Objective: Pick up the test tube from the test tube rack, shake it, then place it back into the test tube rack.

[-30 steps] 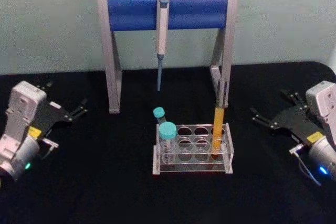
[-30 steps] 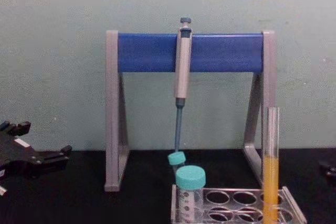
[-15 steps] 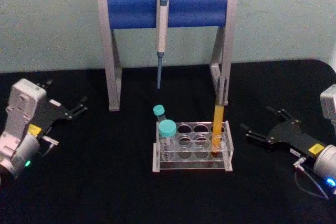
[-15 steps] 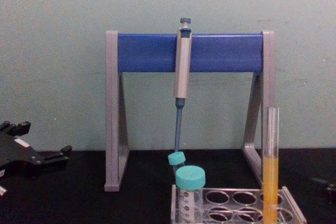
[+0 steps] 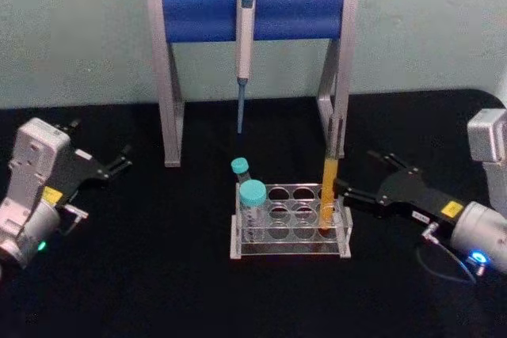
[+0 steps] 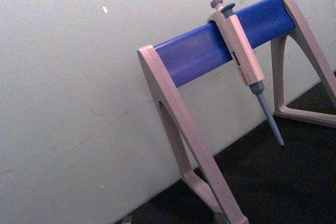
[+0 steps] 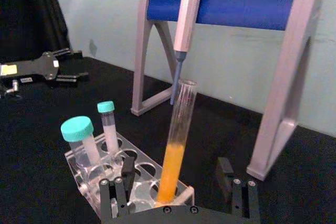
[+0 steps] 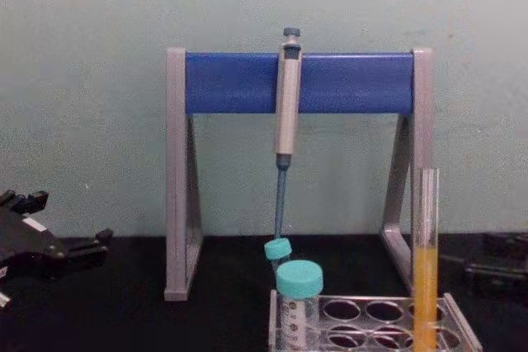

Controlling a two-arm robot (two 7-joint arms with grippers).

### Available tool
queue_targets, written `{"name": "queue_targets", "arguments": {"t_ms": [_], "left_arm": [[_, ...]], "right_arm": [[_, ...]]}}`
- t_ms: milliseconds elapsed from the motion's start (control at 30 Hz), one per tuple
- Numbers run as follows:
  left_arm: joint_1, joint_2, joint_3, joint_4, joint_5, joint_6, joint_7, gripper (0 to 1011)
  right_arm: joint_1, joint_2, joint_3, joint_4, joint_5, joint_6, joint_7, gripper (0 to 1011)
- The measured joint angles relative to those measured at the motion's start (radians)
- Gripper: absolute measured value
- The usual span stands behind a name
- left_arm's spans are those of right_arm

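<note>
Right gripper, head view: fingers spread wide, holding nothing, reaching in from the right just beside the test tube. Tube upright at the right end of the test tube rack, orange liquid in its lower half. Left gripper well apart at the left over the black table, likewise spread and empty.

Right wrist view: tube standing in the rack between the two black fingers, no contact visible; two teal-capped tubes at the rack's far end.

Chest view: tube upright in the rack, pipette hanging on the blue-barred stand behind.
</note>
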State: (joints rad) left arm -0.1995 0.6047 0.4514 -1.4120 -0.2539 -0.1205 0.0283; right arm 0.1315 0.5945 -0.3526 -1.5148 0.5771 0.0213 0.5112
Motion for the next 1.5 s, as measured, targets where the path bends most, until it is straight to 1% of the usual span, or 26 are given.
{"name": "queue_targets", "arguments": {"t_ms": [300,633,833,1033,1433,1500], "left_arm": [[0.0,0.0,0.0,0.0,0.0,0.0,0.0,1001],[0.0,0.0,0.0,0.0,0.0,0.0,0.0,1001],[0.0,0.0,0.0,0.0,0.0,0.0,0.0,1001],[0.0,0.0,0.0,0.0,0.0,0.0,0.0,1001],[0.0,0.0,0.0,0.0,0.0,0.0,0.0,1001],[0.0,0.0,0.0,0.0,0.0,0.0,0.0,1001]], "right_arm": [[0.082,-0.05,-0.032,0.079,0.011,0.043,0.033,1000],[0.152,-0.085,-0.067,0.153,0.011,0.067,0.05,1000],[0.172,-0.095,-0.076,0.175,0.019,0.075,0.057,1000],[0.178,-0.098,-0.085,0.179,0.026,0.079,0.06,1000],[0.178,-0.098,-0.085,0.18,0.026,0.079,0.06,1000],[0.178,-0.099,-0.085,0.18,0.026,0.079,0.06,977]]}}
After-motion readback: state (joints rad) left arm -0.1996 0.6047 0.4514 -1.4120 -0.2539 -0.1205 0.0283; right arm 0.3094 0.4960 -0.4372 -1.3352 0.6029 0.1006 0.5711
